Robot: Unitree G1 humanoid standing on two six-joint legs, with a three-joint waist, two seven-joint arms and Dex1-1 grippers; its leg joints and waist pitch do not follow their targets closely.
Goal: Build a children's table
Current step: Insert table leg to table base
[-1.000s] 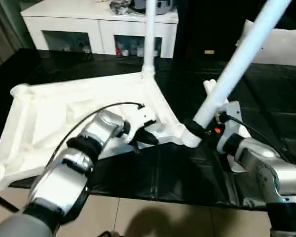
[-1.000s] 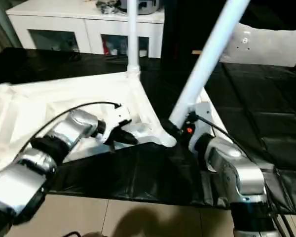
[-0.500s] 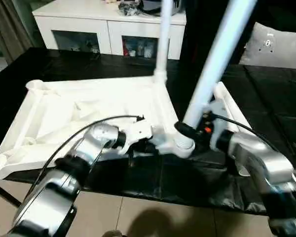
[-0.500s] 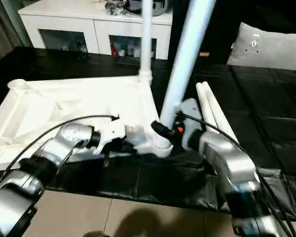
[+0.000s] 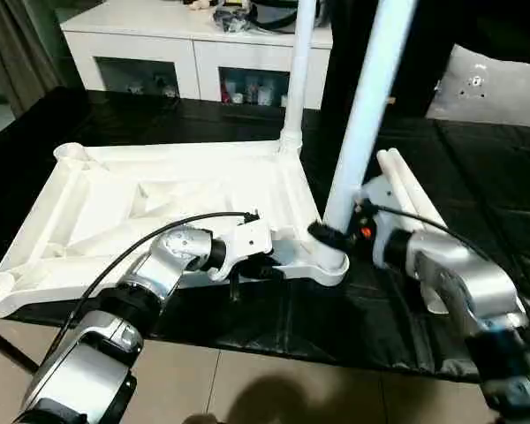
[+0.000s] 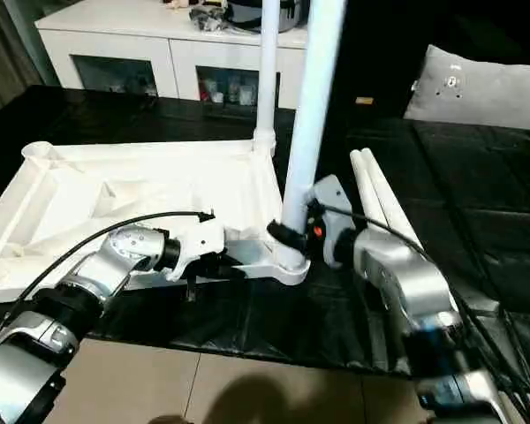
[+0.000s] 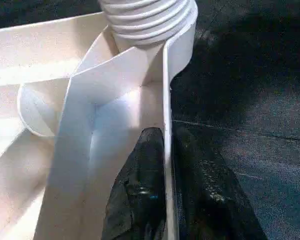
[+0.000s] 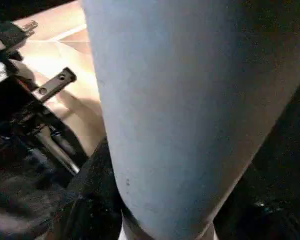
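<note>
Working on leg number two, by the look of it. Nearest the robot, the left gripper [image 7: 165, 195] is pinched on the near rim wall of the tabletop [image 5: 159, 199], one black finger on each side of the thin white wall, just beside the near right corner socket [image 5: 329, 263]. I'd guess it's there to steady the top, which lies upside down, ribs up, on the black sheet [image 5: 336, 318].

Right next to it, the right gripper [image 5: 336, 234] is clamped round the lower end of the leg [image 5: 367, 106], and that leg stands nearly upright with its foot in the socket. In the left wrist view you can see the threaded end [image 7: 147, 17] sitting in the socket with several threads above the rim, so I'd say it isn't fully home.

Next move, as I read it: keep the leg straight and twist it down until the threads disappear, with the left side holding the top from spinning. Cross-threading is the risk if the leg leans.

A bit further out, two spare legs [image 5: 411, 190] lie side by side on the sheet to the right. At the far right corner one fitted leg [image 5: 296, 71] already stands up. Behind all that is a white cabinet [image 5: 194, 53].
</note>
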